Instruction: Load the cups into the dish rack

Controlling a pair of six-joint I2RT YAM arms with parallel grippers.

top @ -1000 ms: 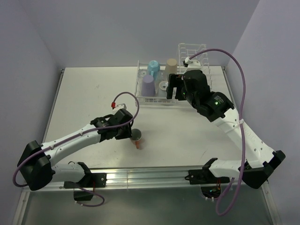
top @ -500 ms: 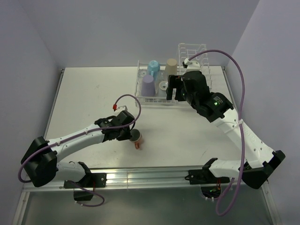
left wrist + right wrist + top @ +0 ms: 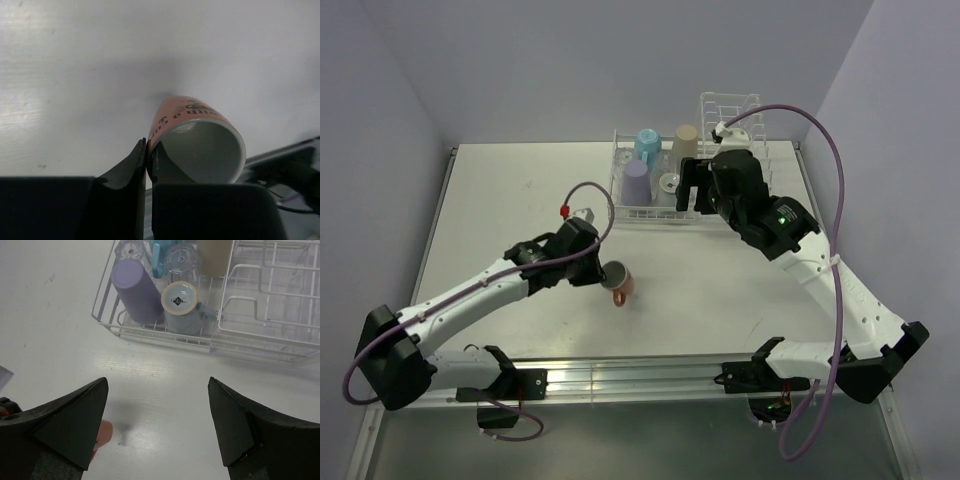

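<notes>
My left gripper point(image 3: 600, 272) is shut on the rim of the small orange mug point(image 3: 619, 283), which is tilted on its side just above the table. In the left wrist view the mug point(image 3: 200, 145) shows its white inside, with one finger point(image 3: 165, 167) inside the rim and the other outside. My right gripper point(image 3: 692, 190) is open and empty over the front edge of the dish rack point(image 3: 655, 218). In the rack point(image 3: 160, 335) stand a purple cup point(image 3: 135, 290), a grey-blue mug point(image 3: 182, 307), a light blue cup point(image 3: 157, 260), a tan cup point(image 3: 215, 255) and two clear glasses point(image 3: 129, 249).
The taller divider section of the rack point(image 3: 732, 112) stands at the back right. The table's near edge has a metal rail point(image 3: 640, 375). A purple cable point(image 3: 825, 150) loops over the right arm.
My left gripper has lifted the orange mug off the table, tipped it on its side and moved it a little up and right. The right arm has not moved.
</notes>
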